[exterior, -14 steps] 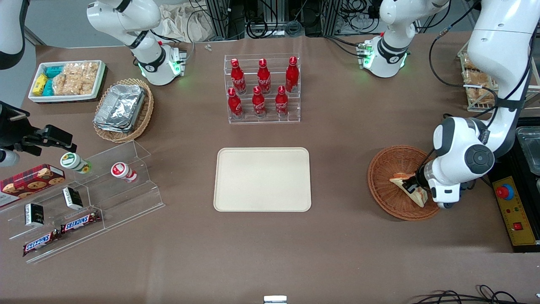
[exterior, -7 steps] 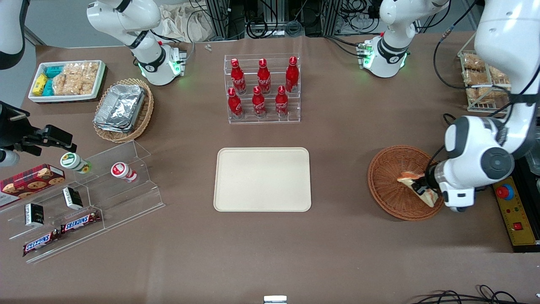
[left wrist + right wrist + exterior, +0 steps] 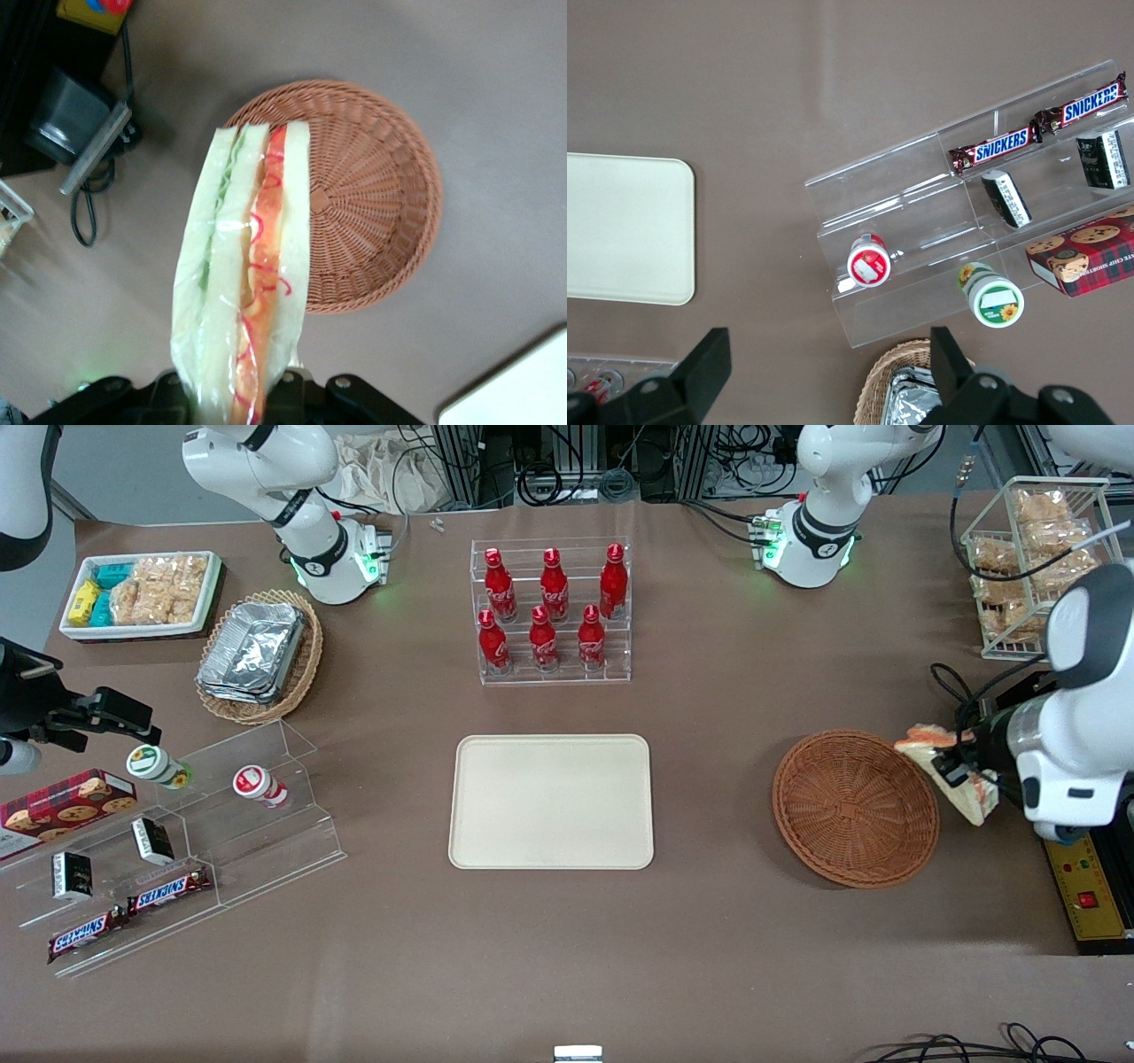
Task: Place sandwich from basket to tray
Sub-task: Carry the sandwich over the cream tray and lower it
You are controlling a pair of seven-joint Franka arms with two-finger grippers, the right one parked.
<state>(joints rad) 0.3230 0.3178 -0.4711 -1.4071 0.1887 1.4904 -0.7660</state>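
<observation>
My left gripper (image 3: 959, 772) is shut on the wrapped sandwich (image 3: 946, 771) and holds it in the air just outside the basket's rim, toward the working arm's end of the table. In the left wrist view the sandwich (image 3: 244, 274) shows white bread with red, orange and green filling, clamped in the gripper (image 3: 237, 400). The round orange-brown wicker basket (image 3: 855, 808) is empty; it also shows in the left wrist view (image 3: 372, 195). The cream tray (image 3: 551, 802) lies empty at the table's middle, and its corner shows in the left wrist view (image 3: 518, 385).
A rack of red bottles (image 3: 551, 611) stands farther from the camera than the tray. A wire rack of bagged snacks (image 3: 1019, 567) and a yellow control box (image 3: 1085, 890) lie near the working arm. Acrylic shelves of snacks (image 3: 168, 841) and a foil-container basket (image 3: 259, 654) lie toward the parked arm's end.
My left gripper has lifted the sandwich out of the basket and carried it up and outward past the rim, toward the working arm's end of the table. The basket now lies empty.
</observation>
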